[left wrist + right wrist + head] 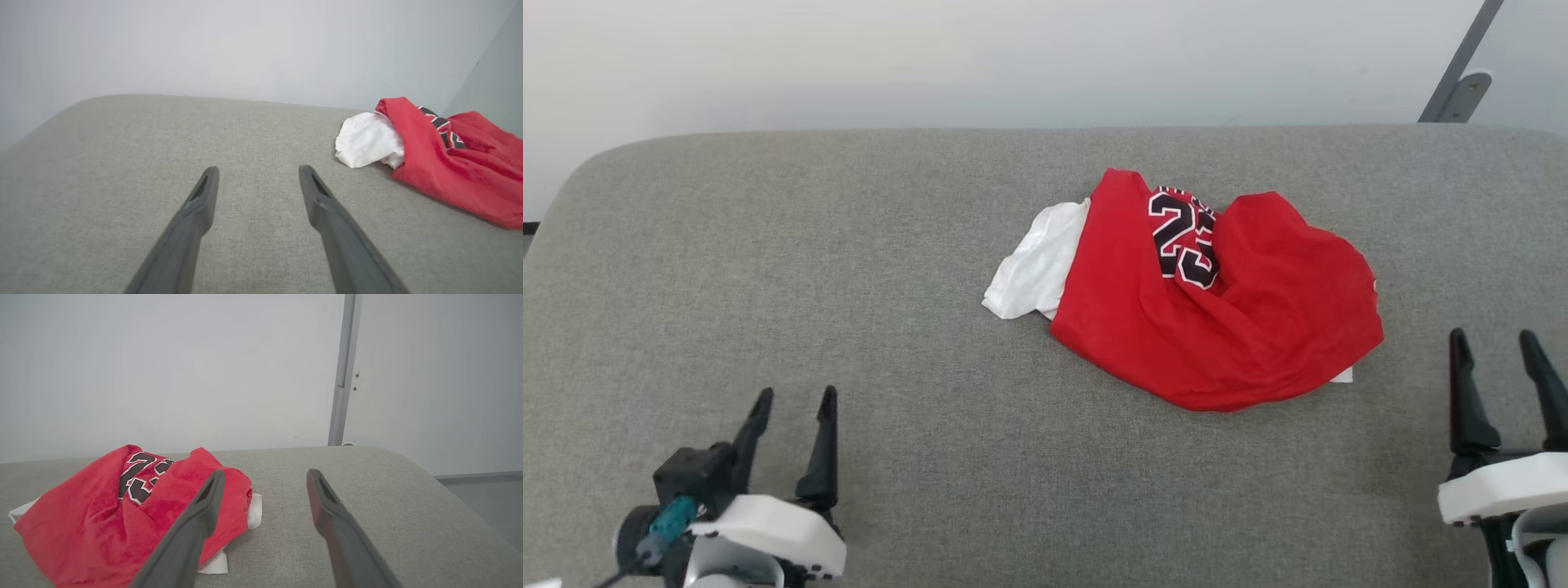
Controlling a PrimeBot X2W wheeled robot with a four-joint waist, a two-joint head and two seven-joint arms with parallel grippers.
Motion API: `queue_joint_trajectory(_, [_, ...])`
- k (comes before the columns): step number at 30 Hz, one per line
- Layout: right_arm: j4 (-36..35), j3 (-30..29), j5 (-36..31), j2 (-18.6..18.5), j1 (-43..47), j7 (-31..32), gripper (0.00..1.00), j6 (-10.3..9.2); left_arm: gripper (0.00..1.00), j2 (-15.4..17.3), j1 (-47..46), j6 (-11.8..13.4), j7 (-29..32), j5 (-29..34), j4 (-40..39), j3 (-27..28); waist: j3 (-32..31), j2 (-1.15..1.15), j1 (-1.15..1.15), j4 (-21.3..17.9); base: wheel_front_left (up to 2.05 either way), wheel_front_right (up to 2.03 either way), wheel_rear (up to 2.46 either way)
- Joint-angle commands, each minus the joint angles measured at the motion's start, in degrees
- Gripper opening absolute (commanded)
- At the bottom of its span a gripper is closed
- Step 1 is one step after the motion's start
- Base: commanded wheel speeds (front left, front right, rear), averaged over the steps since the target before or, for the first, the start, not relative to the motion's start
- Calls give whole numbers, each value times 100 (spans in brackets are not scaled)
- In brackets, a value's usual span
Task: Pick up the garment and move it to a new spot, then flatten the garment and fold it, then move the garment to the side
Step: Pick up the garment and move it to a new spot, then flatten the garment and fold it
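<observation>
The garment (1217, 310) lies crumpled in a heap right of the middle of the grey padded surface (849, 286): red cloth, a white sleeve poking out on its left, black white-outlined numbers on top. My left gripper (795, 397) hovers open at the near left, well away from it; in the left wrist view the garment (449, 171) sits off to the right of that gripper (258, 169). My right gripper (1494, 336) stands open at the near right, just right of the heap. In the right wrist view the garment (102, 514) lies left of the empty gripper (265, 473).
A pale wall (1013, 57) runs behind the surface's far edge. A grey metal post (1458, 73) leans at the far right corner; it stands upright in the right wrist view as the post (343, 371). The surface's rounded right edge (441, 486) drops to the floor.
</observation>
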Motion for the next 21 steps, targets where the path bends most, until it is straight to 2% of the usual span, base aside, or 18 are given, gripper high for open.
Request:
queue_joint_trajectory(1, [-50, -41, -8, -20, 58, -27, 100, 0, 100, -59, 147, 10, -27, 313, -188, 170, -17, 0, 0, 2, 0, 0, 0])
queue_joint_trajectory(8, [-116, -133, 28, -3, 115, -27, 100, 0, 100, -537, 610, -277, -28, 1258, -819, 838, 6, 0, 0, 6, 0, 0, 0])
queue_joint_trajectory(15, [-13, -79, 45, -54, 36, -27, 100, 0, 100, -911, 675, -520, -28, 1677, -805, 1210, 82, 0, 0, 4, 0, 0, 0])
queue_joint_trajectory(21, [231, 168, -17, -286, -48, 30, 100, -1, 100, -1080, 572, -624, -28, 1854, -858, 1341, 190, 0, 0, 28, 0, 0, 0])
